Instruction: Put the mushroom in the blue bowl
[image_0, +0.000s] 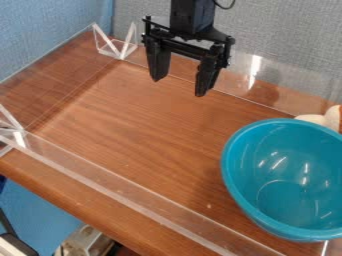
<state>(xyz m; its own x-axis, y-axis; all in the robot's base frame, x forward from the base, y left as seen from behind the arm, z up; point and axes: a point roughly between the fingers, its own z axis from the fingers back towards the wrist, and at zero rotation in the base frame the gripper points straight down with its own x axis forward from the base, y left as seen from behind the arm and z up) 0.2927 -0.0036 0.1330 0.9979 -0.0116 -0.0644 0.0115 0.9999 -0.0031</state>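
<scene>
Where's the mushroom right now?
The mushroom is at the right edge of the camera view, just behind the blue bowl's far rim, well right of the gripper.

Wooden table (120, 120), blue bowl (287, 175), mushroom (315, 121)

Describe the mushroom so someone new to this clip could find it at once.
Start at the blue bowl at the table's right side. Just past its far rim, at the picture's right edge, sits the mushroom, a small pale cream lump. It is the only light, rounded thing there, far smaller than the bowl and well away from the open gripper.
</scene>
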